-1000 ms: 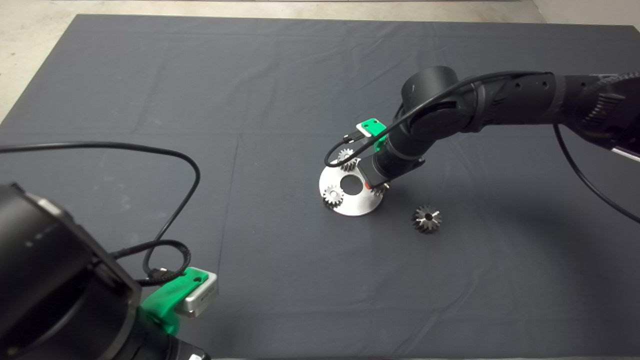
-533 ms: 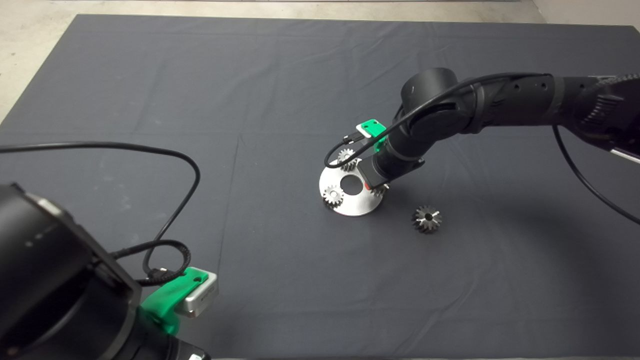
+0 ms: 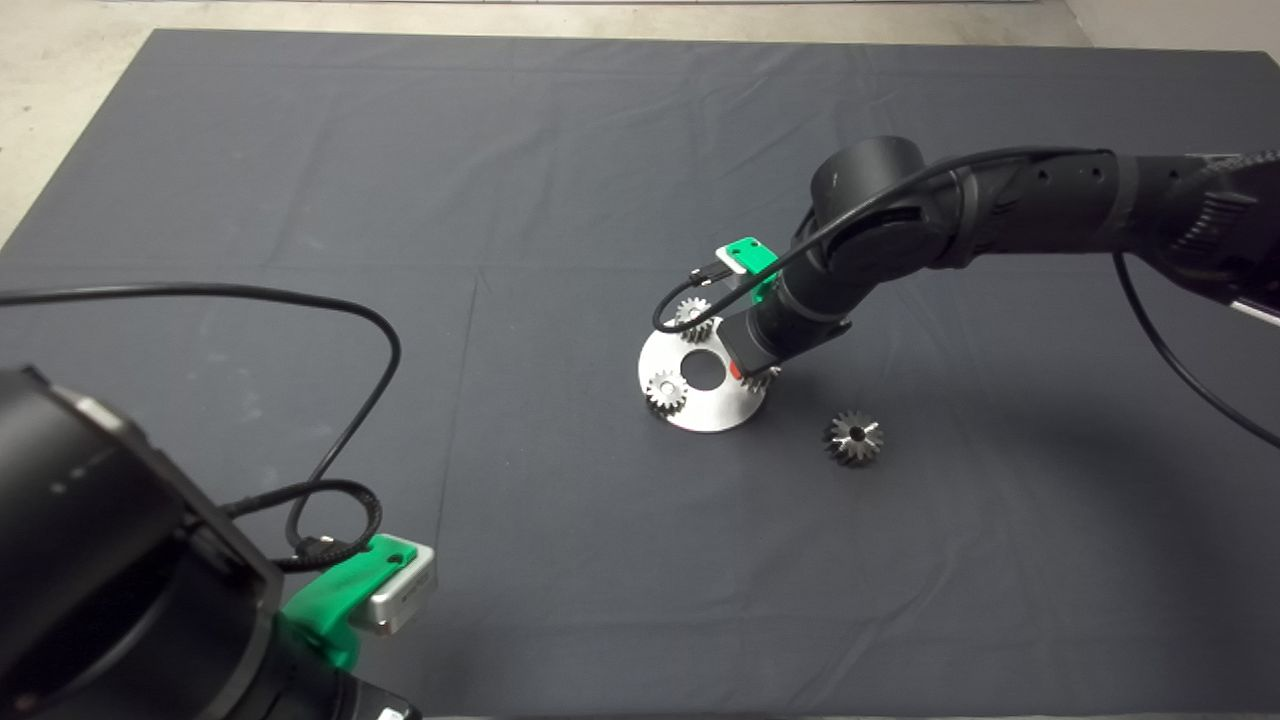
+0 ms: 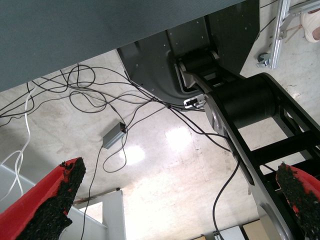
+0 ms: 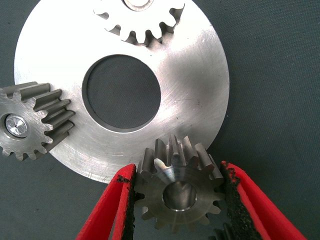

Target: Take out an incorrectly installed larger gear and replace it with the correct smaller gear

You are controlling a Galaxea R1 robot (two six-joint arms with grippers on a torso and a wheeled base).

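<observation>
Gripping toothed steel smaller gear (image 5: pixel 179 195); right gripper (image 5: pixel 177 200).

A dark grey mat (image 3: pixel 420 180), creased in long folds, fills nearly all of the head view. Along the top edge and in the upper left corner runs a strip of pale concrete floor (image 3: pixel 60 70). The left wrist view shows glossy pale floor (image 4: pixel 165 165) with bright glare patches, loose black cables (image 4: pixel 90 95), a small grey box (image 4: pixel 114 135) and an aluminium frame rail (image 4: pixel 279 30) at upper right.
</observation>
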